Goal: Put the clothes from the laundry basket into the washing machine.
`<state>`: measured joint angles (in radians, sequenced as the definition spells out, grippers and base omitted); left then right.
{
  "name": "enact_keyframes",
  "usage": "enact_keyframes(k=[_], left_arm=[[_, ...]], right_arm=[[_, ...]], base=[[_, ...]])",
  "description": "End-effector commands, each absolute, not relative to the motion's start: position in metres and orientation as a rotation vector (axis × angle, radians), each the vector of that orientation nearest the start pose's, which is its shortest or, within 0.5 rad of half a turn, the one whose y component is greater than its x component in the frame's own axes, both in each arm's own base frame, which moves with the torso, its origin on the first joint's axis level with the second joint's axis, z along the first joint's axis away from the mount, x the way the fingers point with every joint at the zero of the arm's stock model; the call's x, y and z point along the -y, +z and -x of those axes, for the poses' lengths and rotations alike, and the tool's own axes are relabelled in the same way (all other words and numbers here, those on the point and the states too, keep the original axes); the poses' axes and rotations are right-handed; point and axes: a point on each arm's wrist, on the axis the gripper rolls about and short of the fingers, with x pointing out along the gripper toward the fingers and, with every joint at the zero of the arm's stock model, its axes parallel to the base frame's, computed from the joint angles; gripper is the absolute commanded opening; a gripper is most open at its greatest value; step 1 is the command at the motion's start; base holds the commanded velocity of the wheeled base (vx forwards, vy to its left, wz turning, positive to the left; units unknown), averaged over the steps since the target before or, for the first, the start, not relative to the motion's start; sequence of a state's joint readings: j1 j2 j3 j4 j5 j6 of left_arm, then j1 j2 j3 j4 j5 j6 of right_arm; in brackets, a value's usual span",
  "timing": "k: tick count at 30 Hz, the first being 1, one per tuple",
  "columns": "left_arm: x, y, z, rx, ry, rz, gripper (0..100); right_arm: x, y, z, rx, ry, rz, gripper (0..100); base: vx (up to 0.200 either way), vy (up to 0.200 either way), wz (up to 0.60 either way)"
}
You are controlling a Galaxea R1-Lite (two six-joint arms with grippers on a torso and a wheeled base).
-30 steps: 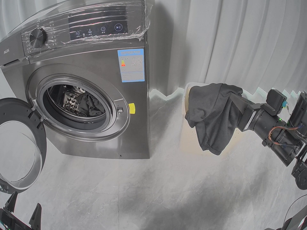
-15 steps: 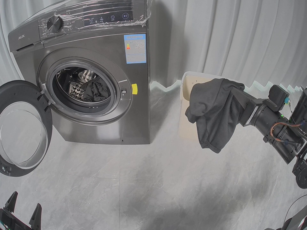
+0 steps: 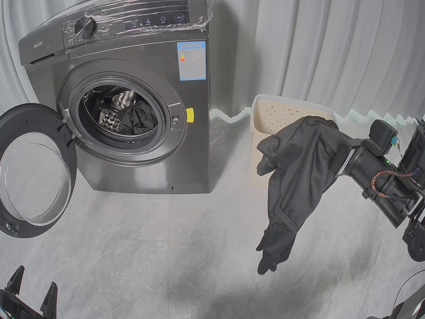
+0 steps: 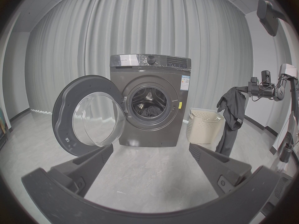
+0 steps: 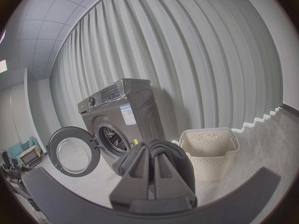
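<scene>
A dark grey garment (image 3: 294, 173) hangs from my right gripper (image 3: 334, 149), which is shut on it in front of the cream laundry basket (image 3: 283, 114). Its lower end dangles just above the floor. In the right wrist view my fingers (image 5: 151, 171) pinch the garment (image 5: 174, 162), with the basket (image 5: 208, 154) beyond. The grey washing machine (image 3: 133, 89) stands left with its door (image 3: 33, 169) swung open and dark clothes (image 3: 137, 118) in the drum. My left gripper (image 3: 31, 291) is open, low at the bottom left. From the left wrist I see the machine (image 4: 151, 100), basket (image 4: 204, 128) and hanging garment (image 4: 232, 115).
White curtains (image 3: 318, 36) line the wall behind the machine and basket. Bare grey tiled floor (image 3: 177, 253) stretches between me and the machine. The open door juts out to the machine's left.
The head camera has pulled back, so machine and basket look smaller. The garment, bunched at the gripper before, has unfurled and now hangs long toward the floor.
</scene>
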<state>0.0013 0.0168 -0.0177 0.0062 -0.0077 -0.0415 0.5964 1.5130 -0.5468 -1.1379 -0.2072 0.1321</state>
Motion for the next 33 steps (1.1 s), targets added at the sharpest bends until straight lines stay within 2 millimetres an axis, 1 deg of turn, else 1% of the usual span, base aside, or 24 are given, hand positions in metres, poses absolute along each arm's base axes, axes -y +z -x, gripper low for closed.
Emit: enact_keyframes(k=[1,33], left_arm=[[0.0002,0.0753,0.0229,-0.005,-0.006,0.043,100],[0.0002,0.0753,0.0229,-0.005,-0.006,0.043,100]], right_arm=[[-0.1351,0.2123,-0.2071,0.119,0.398,-0.193,0],[-0.1376,0.2088,-0.2073,0.104,0.407,-0.196,0]], base=[[0.000,0.200,0.00],[0.000,0.200,0.00]])
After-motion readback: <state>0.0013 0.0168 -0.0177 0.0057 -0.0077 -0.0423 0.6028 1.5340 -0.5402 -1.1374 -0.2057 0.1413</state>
